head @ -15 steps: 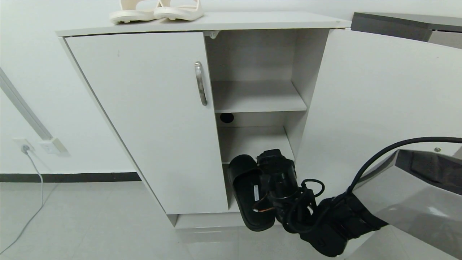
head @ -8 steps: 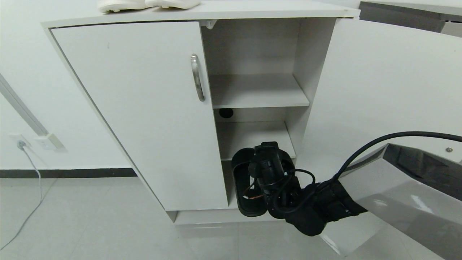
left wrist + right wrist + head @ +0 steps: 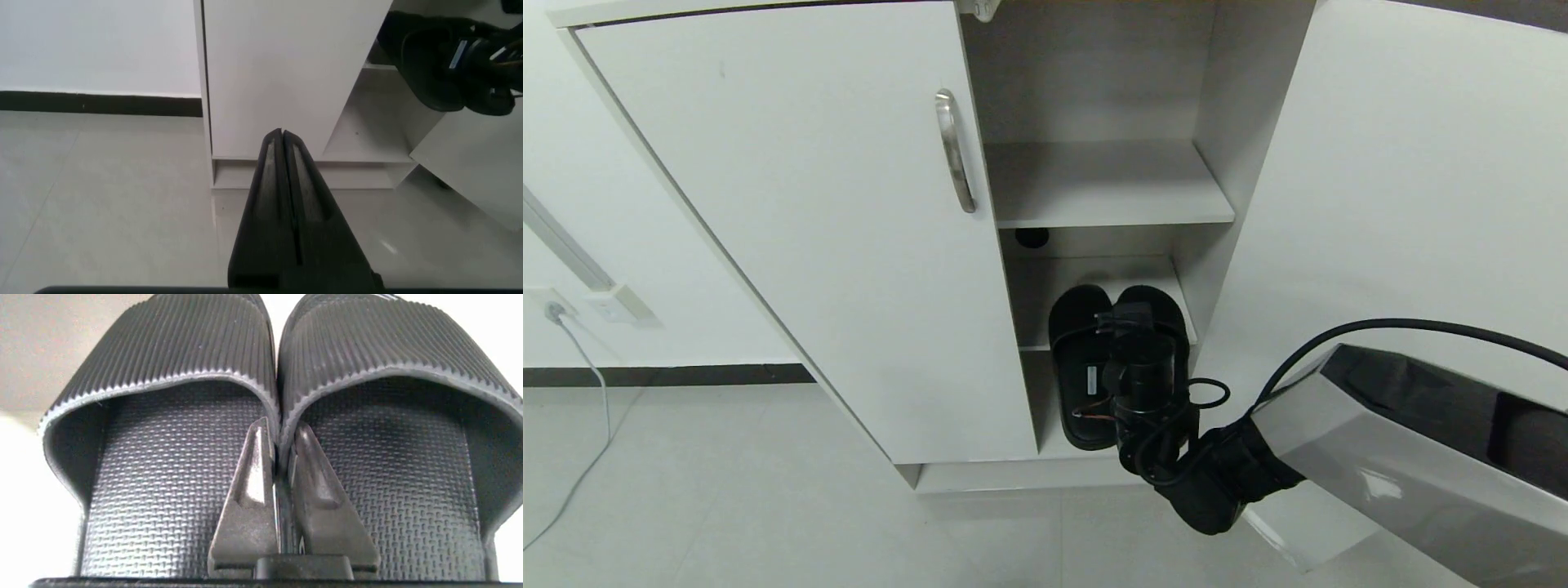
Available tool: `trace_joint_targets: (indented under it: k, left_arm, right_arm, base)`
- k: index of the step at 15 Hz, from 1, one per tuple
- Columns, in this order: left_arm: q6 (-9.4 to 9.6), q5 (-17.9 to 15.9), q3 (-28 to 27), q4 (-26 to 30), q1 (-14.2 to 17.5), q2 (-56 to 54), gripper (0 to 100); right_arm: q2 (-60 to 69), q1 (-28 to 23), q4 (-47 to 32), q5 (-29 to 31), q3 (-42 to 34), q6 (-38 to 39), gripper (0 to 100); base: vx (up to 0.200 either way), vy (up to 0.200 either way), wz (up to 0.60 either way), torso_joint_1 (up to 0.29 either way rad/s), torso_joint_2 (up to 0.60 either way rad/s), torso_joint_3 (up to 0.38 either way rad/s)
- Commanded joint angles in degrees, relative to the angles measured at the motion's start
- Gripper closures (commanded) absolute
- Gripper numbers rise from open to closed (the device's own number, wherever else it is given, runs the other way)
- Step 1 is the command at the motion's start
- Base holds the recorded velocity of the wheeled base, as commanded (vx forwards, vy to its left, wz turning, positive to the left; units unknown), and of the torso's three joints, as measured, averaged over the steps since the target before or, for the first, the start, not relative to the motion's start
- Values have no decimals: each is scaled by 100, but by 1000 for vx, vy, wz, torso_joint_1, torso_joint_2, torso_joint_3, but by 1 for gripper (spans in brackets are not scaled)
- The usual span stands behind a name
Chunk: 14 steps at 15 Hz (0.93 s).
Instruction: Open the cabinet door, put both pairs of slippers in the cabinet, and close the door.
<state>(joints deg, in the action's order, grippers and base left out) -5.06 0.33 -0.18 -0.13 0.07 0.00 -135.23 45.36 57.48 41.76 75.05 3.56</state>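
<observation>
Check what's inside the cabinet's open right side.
A pair of black slippers, pinched by the right gripper, sits in the lower opening; whether it rests on anything is unclear. Above are the upper shelf and a round hole. The closed left door hides the other half.

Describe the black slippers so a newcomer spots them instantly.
The white cabinet has its right door swung open. Low in that open half, the right gripper holds the black slippers side by side, fingers pinching their inner edges. Black with ribbed straps, against all-white shelves.
</observation>
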Motion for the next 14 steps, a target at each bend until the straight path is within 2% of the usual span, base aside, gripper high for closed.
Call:
trace_joint_targets:
  k: [1, 6, 13, 14]
  left_arm:
    - [-4, 11, 1, -4, 1, 9, 100]
    - [-4, 2, 1, -4, 1, 9, 100]
    - [-4, 2, 1, 5, 1, 9, 100]
    - [-4, 2, 1, -4, 1, 9, 100]
  right_arm:
    - [-170, -36, 18, -10, -16, -4, 100]
    - [-170, -36, 18, -10, -60, 4, 100]
    - [-205, -54, 27, -46, -131, 92, 100]
    - [-232, -71, 27, -54, -131, 92, 100]
  base:
    - [0, 0, 0, 0, 0, 0]
    - [0, 0, 0, 0, 0, 0]
    - [200, 0, 0, 2, 2, 2]
    - [0, 0, 0, 0, 0, 0]
